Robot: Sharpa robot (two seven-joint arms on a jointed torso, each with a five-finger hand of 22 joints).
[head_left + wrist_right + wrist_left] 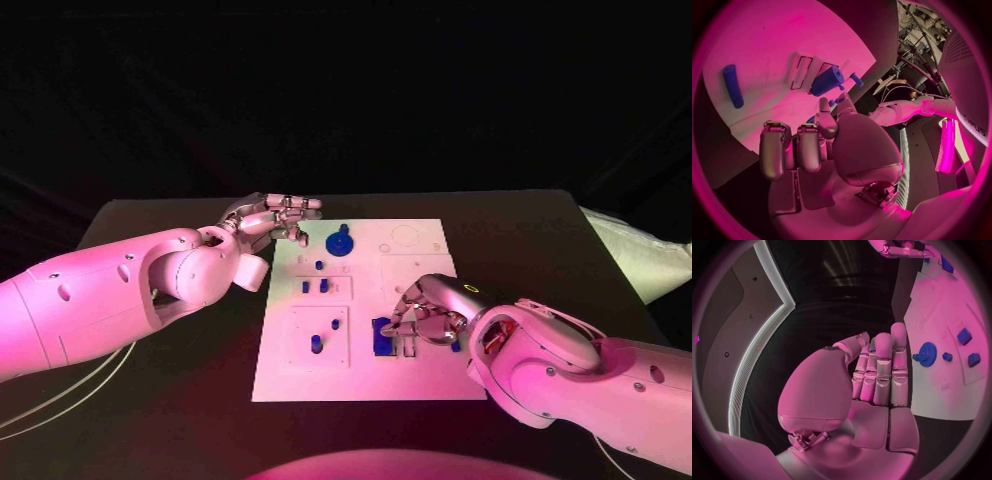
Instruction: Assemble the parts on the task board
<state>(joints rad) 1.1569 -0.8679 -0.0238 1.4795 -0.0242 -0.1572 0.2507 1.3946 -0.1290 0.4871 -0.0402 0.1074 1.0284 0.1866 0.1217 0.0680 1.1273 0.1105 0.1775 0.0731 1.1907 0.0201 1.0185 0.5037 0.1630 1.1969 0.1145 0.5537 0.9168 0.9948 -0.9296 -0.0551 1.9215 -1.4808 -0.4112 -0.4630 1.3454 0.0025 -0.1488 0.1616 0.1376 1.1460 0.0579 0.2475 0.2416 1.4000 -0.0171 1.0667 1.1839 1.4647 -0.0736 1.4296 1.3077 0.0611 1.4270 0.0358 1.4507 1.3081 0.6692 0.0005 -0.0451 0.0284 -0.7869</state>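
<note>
The white task board (418,385) lies in the middle of the black table. A blue gear (340,243) sits on its far part, with several small blue parts (319,265) nearer in. My left hand (274,218) hovers at the board's far left corner, fingers straight and side by side, holding nothing; the left wrist view shows it (879,375) beside the gear (927,354). My right hand (428,308) is over the board's near right, fingers curled down at a blue block (382,336). Nothing shows pinched between its thumb and a finger.
A blue cylinder (733,85) and a larger blue piece (826,81) lie on the board ahead of my right hand. A white cushion-like object (635,250) sits off the table's right edge. Cables (58,390) trail at the near left.
</note>
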